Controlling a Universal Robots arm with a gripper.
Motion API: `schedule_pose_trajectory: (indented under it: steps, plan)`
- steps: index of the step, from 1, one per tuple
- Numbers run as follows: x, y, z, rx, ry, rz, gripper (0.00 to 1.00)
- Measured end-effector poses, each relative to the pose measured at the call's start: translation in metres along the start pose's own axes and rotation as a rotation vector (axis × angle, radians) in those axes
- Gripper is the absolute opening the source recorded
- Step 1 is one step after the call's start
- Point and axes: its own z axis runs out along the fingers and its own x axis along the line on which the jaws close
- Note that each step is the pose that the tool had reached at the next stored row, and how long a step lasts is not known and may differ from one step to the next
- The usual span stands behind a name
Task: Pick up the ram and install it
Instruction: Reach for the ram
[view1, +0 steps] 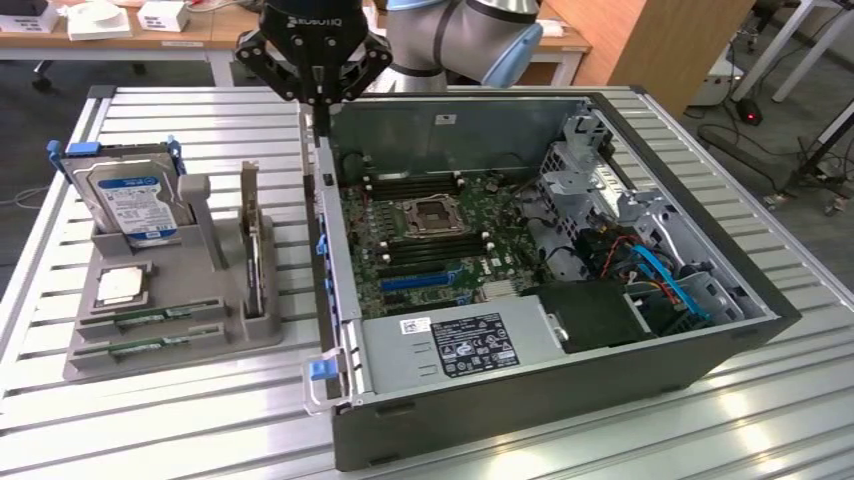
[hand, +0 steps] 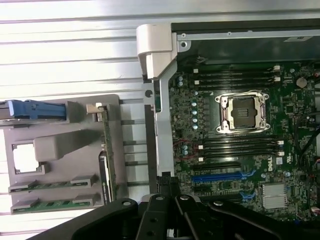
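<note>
Claw (view1: 322, 120) recorded shut, apparently empty, above one open case (view1: 534, 420). Two sticks counted: ram (view1: 151, 318) and second ram (view1: 138, 348), laid in one grey tray (view1: 263, 305), well apart from the claw.

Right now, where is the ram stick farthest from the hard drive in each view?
Exterior view: the ram stick lies in the gray holder's nearest slot, on the exterior view's left of the computer case.
Wrist view: the ram stick sits in the holder's end slot.
Shared landmark: the hard drive at the holder's opposite end.
</note>
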Motion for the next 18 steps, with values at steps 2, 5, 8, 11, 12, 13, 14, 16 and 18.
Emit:
schedule_pose_trajectory:
  steps: [2,5,8,11,12,13,14,16,18]
  plan:
    - [0.005,-0.0003,-0.0002,0.0001,0.0001,0.0,0.09]
    - [0.011,-0.0008,-0.0003,0.0001,0.0,0.0,0.09]
    - [0.018,-0.0014,-0.0005,0.0,0.0,0.0,0.09]
    - [0.024,-0.0018,-0.0007,0.0001,0.0,0.0,0.09]
    - [0.026,-0.002,-0.0007,0.0,0.0,0.0,0.09]
    - [0.028,-0.0021,-0.0008,0.0001,0.0001,0.0,0.09]
    - [0.03,-0.0023,-0.0008,0.0,0.0,0.0,0.09]
    - [0.035,-0.0026,-0.0009,0.0,0.0,0.0,0.09]
    - [0.039,-0.0029,-0.0011,0.0001,0.0,0.0,0.09]
